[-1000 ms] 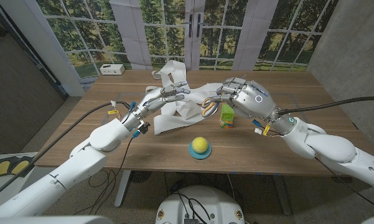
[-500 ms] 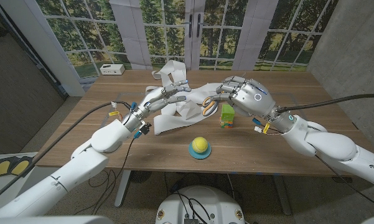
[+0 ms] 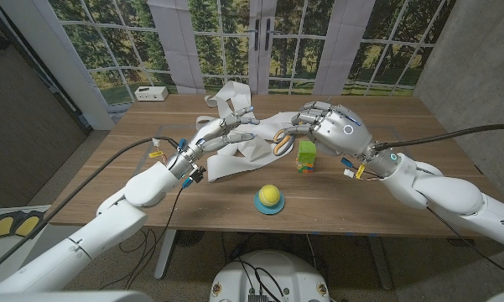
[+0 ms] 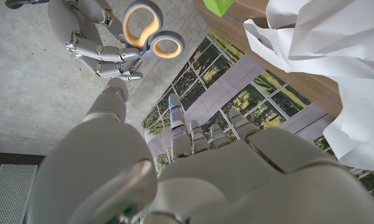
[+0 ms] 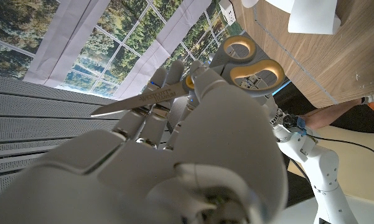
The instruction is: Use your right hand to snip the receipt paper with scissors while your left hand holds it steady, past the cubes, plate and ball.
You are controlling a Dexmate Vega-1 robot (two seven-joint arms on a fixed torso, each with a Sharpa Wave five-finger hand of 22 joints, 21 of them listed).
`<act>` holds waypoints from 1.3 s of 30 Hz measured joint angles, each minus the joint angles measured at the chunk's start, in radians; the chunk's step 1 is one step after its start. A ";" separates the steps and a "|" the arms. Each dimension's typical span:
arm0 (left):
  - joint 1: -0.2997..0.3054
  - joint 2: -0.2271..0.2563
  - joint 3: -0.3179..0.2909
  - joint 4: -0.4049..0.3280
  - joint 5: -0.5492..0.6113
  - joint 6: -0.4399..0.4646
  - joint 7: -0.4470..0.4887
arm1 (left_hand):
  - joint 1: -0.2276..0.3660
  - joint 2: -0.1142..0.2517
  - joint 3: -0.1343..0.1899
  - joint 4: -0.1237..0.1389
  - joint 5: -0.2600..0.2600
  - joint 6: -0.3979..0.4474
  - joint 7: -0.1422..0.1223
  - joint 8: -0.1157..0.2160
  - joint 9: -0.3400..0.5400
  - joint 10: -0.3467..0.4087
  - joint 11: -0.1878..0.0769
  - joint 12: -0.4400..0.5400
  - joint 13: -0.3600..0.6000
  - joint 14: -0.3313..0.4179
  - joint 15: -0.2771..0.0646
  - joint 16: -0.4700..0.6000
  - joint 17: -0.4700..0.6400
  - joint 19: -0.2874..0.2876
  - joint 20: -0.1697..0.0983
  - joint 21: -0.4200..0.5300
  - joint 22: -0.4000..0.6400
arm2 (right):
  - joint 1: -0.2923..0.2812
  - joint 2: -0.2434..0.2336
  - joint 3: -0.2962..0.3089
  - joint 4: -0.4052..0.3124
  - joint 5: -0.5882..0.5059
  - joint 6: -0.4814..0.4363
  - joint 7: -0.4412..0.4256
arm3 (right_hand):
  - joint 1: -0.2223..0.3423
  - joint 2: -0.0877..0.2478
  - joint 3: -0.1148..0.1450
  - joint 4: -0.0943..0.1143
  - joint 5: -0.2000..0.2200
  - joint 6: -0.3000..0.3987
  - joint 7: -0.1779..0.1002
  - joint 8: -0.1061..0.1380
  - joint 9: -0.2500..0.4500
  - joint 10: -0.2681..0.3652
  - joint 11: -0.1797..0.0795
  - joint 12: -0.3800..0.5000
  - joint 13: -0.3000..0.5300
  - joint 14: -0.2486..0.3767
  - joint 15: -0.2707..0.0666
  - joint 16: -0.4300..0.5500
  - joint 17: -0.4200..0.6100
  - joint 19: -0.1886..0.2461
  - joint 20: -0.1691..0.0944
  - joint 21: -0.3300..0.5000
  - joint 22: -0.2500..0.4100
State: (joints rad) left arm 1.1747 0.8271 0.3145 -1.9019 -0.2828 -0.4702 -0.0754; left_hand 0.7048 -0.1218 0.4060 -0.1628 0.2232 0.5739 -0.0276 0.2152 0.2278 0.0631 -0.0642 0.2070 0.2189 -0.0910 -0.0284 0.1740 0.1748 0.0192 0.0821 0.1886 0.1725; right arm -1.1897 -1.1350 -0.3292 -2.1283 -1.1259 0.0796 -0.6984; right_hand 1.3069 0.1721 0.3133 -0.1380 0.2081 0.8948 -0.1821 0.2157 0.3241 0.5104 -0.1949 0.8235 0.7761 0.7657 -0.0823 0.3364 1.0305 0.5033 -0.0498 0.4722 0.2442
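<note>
Scissors (image 5: 193, 78) in raised right hand (image 3: 335, 130)

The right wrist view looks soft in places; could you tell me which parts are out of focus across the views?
Right wrist view: the right hand up close is blurred, the scissors sharper. Left wrist view: the left hand is soft. Head view: evenly lit, sharp.

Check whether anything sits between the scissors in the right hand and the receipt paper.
Nothing visible does. The right hand holds the scissors well above the receipt paper. The cubes stand on the table, and the ball lies nearer the front edge.
</note>
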 measured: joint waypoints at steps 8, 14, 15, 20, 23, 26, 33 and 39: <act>0.017 0.002 -0.009 -0.029 0.031 0.031 0.036 | 0.068 0.000 -0.014 0.003 0.070 0.081 -0.004 0.033 0.007 0.022 0.000 0.018 -0.001 0.013 -0.006 0.004 -0.003 0.032 -0.006 0.004 0.000 | 0.000 -0.004 0.004 -0.002 -0.001 0.001 -0.006 | 0.000 0.000 0.003 0.003 0.000 0.000 0.000 0.000 0.000 0.000 0.000 -0.001 0.000 0.000 0.000 0.000 0.000 -0.003 0.003 0.008 0.000; 0.026 0.003 -0.013 -0.046 0.053 0.052 0.058 | 0.122 0.028 -0.014 0.003 0.111 0.107 -0.003 0.032 -0.004 0.059 -0.023 0.033 -0.005 0.023 -0.006 0.004 -0.003 0.041 -0.012 0.008 0.000 | -0.003 -0.006 0.007 -0.003 -0.002 0.001 -0.008 | 0.001 -0.002 0.003 0.003 0.000 0.000 0.000 0.000 0.001 0.000 0.000 -0.007 0.006 0.000 0.000 -0.004 0.002 -0.003 0.004 0.012 0.000; 0.027 0.004 -0.013 -0.050 0.058 0.056 0.061 | 0.129 0.034 -0.015 0.005 0.116 0.107 -0.003 0.027 -0.005 0.063 -0.027 0.035 -0.005 0.023 -0.006 0.004 -0.003 0.042 -0.013 0.008 0.000 | -0.003 -0.006 0.007 -0.003 -0.002 0.001 -0.008 | 0.001 -0.002 0.003 0.003 0.000 0.000 0.000 0.000 0.003 0.000 0.000 -0.007 0.006 0.000 0.000 -0.004 0.005 -0.003 0.004 0.012 0.000; 0.030 0.010 -0.014 -0.061 0.071 0.069 0.066 | 0.143 0.048 -0.023 0.013 0.134 0.096 -0.014 0.008 -0.014 0.062 -0.053 0.035 -0.005 0.023 -0.006 0.004 -0.003 0.042 -0.013 0.008 0.000 | -0.004 -0.006 0.008 -0.005 -0.002 0.001 -0.008 | -0.001 -0.004 0.003 0.003 0.000 0.000 0.000 0.000 0.004 0.000 0.000 -0.008 0.006 0.000 0.000 -0.004 0.005 -0.003 0.004 0.016 0.000; 0.031 0.011 -0.015 -0.063 0.077 0.073 0.068 | 0.148 0.054 -0.029 0.018 0.142 0.085 -0.024 0.002 -0.018 0.057 -0.068 0.035 -0.007 0.023 -0.006 0.004 -0.003 0.041 -0.013 0.008 0.000 | -0.004 -0.005 0.008 -0.005 -0.002 0.001 -0.009 | -0.001 -0.004 0.003 0.003 0.000 0.000 0.000 0.000 0.004 0.000 0.000 -0.008 0.006 0.000 0.000 -0.004 0.005 -0.003 0.004 0.020 0.000; 0.031 0.011 -0.014 -0.065 0.079 0.076 0.069 | 0.148 0.054 -0.039 0.025 0.155 0.092 -0.036 -0.005 -0.025 0.063 -0.074 0.035 -0.010 0.035 -0.005 0.004 -0.003 0.048 -0.031 0.008 0.000 | -0.004 -0.003 0.007 -0.005 -0.002 0.002 -0.009 | -0.001 -0.004 0.003 0.003 0.000 0.000 0.000 0.000 0.003 0.000 0.000 -0.008 0.006 0.000 0.000 -0.004 0.005 -0.007 0.000 0.024 0.000; 0.029 0.009 -0.007 -0.066 0.080 0.081 0.069 | 0.162 0.041 -0.062 0.029 0.172 0.123 -0.044 -0.005 -0.033 0.068 -0.078 0.031 -0.015 0.043 -0.011 0.004 -0.003 0.048 -0.056 0.005 0.000 | 0.005 0.004 -0.002 -0.005 -0.005 0.008 -0.005 | -0.001 -0.004 0.003 0.003 -0.001 0.000 0.000 0.000 0.003 0.000 0.000 -0.008 0.006 0.000 0.000 -0.008 0.005 -0.009 -0.002 0.031 0.005; 0.027 0.002 0.001 -0.066 0.080 0.085 0.069 | 0.171 0.050 -0.081 0.034 0.185 0.123 -0.044 -0.015 -0.037 0.022 -0.052 0.010 -0.019 0.021 -0.007 0.004 -0.003 0.035 -0.057 -0.001 0.000 | 0.018 0.010 -0.013 0.002 -0.007 0.015 -0.003 | 0.005 -0.003 0.003 0.003 0.000 0.000 0.000 0.000 0.003 0.000 0.000 -0.008 0.006 0.000 0.000 -0.008 0.006 -0.009 -0.002 0.035 0.005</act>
State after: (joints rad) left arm 1.2019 0.8294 0.3160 -1.9680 -0.2028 -0.3853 -0.0064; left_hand 0.8758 -0.0715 0.3254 -0.1290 0.4080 0.6967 -0.0714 0.2001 0.1904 0.0855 -0.1157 0.2171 0.2001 -0.0704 -0.0353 0.1781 0.1722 0.0539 0.0253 0.1876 0.1726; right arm -1.1714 -1.1248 -0.3417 -2.1267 -1.1330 0.0948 -0.7012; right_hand 1.3115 0.1686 0.3161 -0.1352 0.2082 0.8948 -0.1821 0.2157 0.3275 0.5104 -0.1949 0.8157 0.7821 0.7658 -0.0822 0.3288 1.0366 0.4946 -0.0519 0.5072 0.2488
